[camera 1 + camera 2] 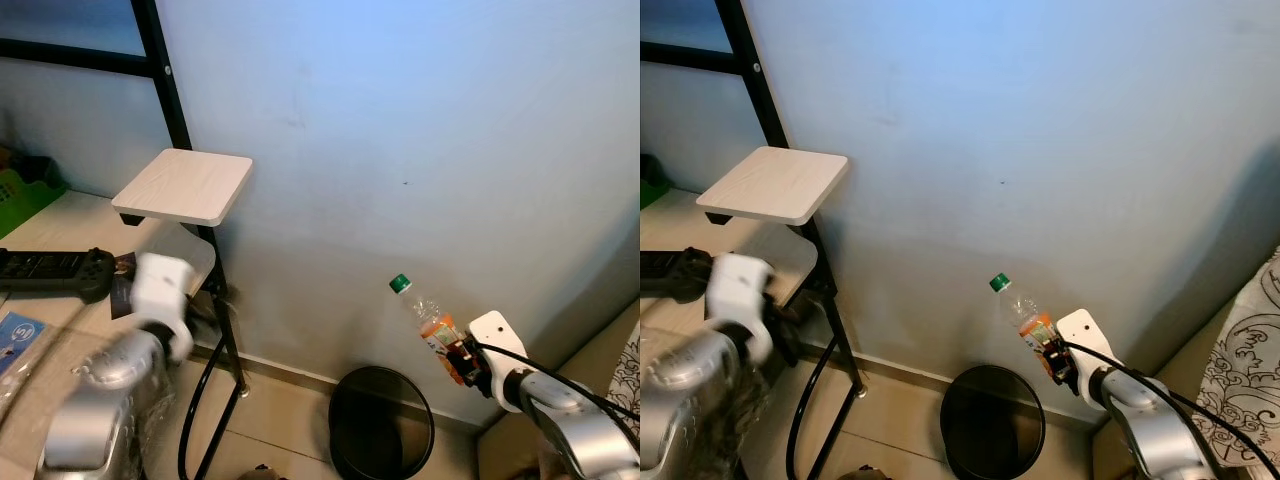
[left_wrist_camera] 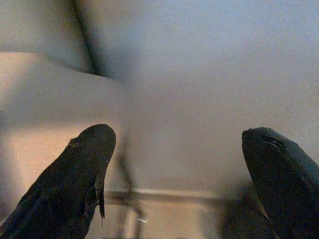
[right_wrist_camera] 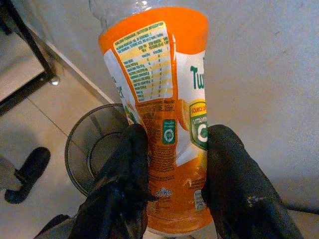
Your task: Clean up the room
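right gripper [image 3: 172, 164]: clamped on the lower part of a bottle [image 1: 432, 322], one black finger on each side of the orange label
bottle: clear plastic, green cap, orange label; tilted, cap end leaning toward the wall, held up in the air near the wall, above and a bit to the right of the bin
bin [image 1: 381, 423]: black mesh, round, on the tiled floor right against the baseboard; open top, looks dark inside, can't tell what's in it
left gripper [image 2: 179, 174]: fingers spread wide, nothing between them, pointing at the wall and floor edge; arm sits low on the left by the desk
shelf [image 1: 183, 186]: small light wood square on a black frame [image 1: 170, 90], sticking out to the left of the bin
cable [image 1: 205, 385]: black, loops down the frame leg to the floor
desk [image 1: 60, 225]: pale top at far left, black controller [image 1: 55, 272] lying on it
shoe [image 3: 27, 174]: dark, on the tiles beside the bin
cloth [image 1: 1240, 375]: patterned, at the right edge
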Controlling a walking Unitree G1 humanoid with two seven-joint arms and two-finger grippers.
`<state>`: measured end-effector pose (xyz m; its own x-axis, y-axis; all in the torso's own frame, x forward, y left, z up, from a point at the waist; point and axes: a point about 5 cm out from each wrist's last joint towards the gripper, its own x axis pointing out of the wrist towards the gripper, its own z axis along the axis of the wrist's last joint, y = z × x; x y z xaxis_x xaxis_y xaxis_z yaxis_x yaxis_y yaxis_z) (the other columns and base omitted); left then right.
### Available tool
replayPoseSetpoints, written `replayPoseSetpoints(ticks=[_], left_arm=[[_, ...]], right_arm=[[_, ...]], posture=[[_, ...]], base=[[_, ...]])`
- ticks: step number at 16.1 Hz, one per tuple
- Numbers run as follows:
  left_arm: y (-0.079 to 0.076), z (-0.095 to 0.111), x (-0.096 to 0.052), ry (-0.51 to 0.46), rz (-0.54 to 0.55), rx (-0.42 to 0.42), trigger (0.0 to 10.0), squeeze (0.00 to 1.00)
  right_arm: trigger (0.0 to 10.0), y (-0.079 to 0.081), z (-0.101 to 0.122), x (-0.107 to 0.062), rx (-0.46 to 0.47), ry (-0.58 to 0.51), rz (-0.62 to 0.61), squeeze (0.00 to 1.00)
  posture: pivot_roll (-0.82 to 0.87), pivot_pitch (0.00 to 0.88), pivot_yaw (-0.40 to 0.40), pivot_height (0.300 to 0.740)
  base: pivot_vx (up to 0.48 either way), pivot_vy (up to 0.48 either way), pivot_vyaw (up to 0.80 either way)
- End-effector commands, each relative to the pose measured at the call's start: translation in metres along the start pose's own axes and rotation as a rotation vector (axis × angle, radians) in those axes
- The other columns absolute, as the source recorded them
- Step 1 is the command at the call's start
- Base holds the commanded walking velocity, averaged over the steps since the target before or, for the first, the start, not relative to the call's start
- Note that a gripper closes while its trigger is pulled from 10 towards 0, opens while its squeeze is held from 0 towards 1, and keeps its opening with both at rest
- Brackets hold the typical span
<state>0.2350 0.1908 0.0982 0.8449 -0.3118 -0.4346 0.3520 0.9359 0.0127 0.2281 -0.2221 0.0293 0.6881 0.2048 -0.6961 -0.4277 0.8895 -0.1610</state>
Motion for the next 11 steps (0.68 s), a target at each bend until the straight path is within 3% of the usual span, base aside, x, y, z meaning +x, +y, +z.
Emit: replayPoseSetpoints(ticks=[1,3,5,7,11], left_arm=[[-0.017,0.000,0.000,0.011,-0.146,0.029,10.0,0.00],[-0.026,-0.007,-0.002,0.056,-0.267,0.062,10.0,0.00],[-0.034,-0.011,-0.002,0.116,-0.434,0.174,10.0,0.00],[-0.036,-0.009,0.001,0.142,-0.516,0.236,10.0,0.00],[-0.042,-0.010,0.001,0.181,-0.619,0.309,10.0,0.00]], right_arm=[[10.0,0.000,0.001,0.004,-0.021,0.008,-0.012,0.00],[10.0,0.003,-0.003,0.010,-0.041,0.040,-0.004,0.00],[10.0,0.012,-0.009,0.028,-0.073,0.088,0.013,0.00],[10.0,0.023,-0.015,0.045,-0.116,0.142,0.031,0.00],[10.0,0.036,-0.029,0.059,-0.186,0.233,0.050,0.00]], posture=[[0.03,0.000,0.018,0.740],[0.03,0.000,0.025,0.740],[0.02,0.000,0.029,0.740],[0.01,0.000,0.039,0.740],[0.01,0.000,0.059,0.740]], base=[[0.000,0.000,0.00],[0.000,0.000,0.00],[0.000,0.000,0.00],[0.000,0.000,0.00],[0.000,0.000,0.00]])
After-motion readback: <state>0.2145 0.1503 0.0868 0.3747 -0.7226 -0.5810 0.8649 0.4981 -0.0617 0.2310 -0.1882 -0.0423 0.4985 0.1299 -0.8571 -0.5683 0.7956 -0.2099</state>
